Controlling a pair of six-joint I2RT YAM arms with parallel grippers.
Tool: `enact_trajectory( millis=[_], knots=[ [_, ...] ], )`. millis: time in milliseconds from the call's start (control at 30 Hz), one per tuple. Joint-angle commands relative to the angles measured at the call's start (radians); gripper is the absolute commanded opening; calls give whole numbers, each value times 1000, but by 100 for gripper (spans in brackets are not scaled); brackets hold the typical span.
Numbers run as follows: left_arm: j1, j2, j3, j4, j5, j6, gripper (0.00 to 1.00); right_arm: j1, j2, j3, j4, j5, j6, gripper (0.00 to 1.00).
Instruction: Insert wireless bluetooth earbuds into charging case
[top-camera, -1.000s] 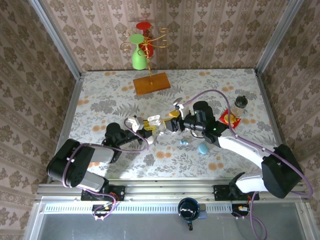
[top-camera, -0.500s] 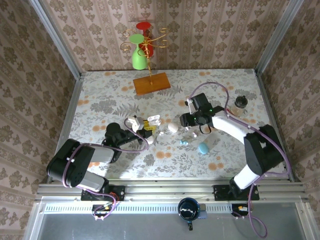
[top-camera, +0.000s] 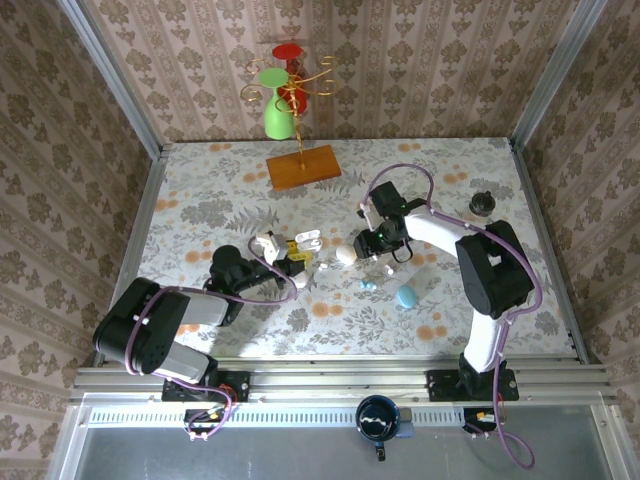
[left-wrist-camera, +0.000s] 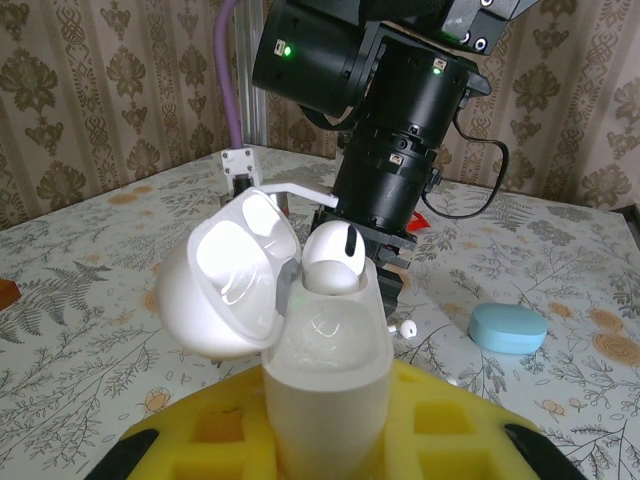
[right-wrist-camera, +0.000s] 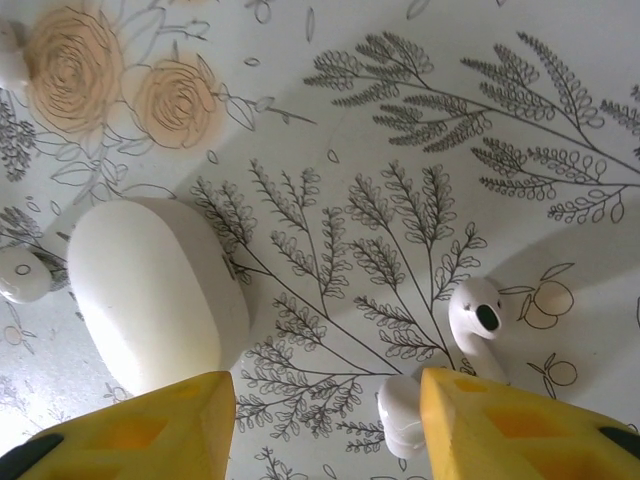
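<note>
Bud (right-wrist-camera: 478, 318) lies on table (right-wrist-camera: 560, 120), just ahead of one pad (right-wrist-camera: 520, 430) of right gripper (right-wrist-camera: 325, 425); second bud (right-wrist-camera: 402, 415) just beside same pad, inside. Long axis, I think, crosses closing line. Jaws wide, empty. Closed case (right-wrist-camera: 150, 290) beside other pad. Left gripper (left-wrist-camera: 330, 450) clamps open case (left-wrist-camera: 325, 350), third bud (left-wrist-camera: 330, 262) seated. I count right arm nearer.

Open white case (left-wrist-camera: 325, 370) in left hand (left-wrist-camera: 330, 435), earbud (left-wrist-camera: 335, 262) seated, blue case (left-wrist-camera: 507, 328) beyond
</note>
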Motion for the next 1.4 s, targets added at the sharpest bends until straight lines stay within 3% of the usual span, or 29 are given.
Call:
enact_trajectory(
  millis=[0,233,467,667,833,967,1267,1367],
  knots=[
    [-4,-2,-7,43,16,18,0,-10,8,-19,-14,-29,-12,53],
    [-4,7,-4,42,22,16,0,-12,-7,-59,-2,-47,10,51],
    [-5,5,-1,43,29,10,0,-13,-45,-93,-15,-45,21,40],
    [-5,5,-1,43,34,7,0,-14,-45,-103,-10,-28,33,24],
    [-5,6,-1,43,30,10,0,-14,-52,-99,-17,4,46,21],
    [-4,4,-3,42,26,12,0,-6,-88,-106,-17,103,66,19],
    [-4,8,-3,42,25,11,0,14,-58,-54,-99,476,90,19],
    [-4,7,-4,42,24,12,0,16,-29,-40,-115,497,90,19]
  ],
)
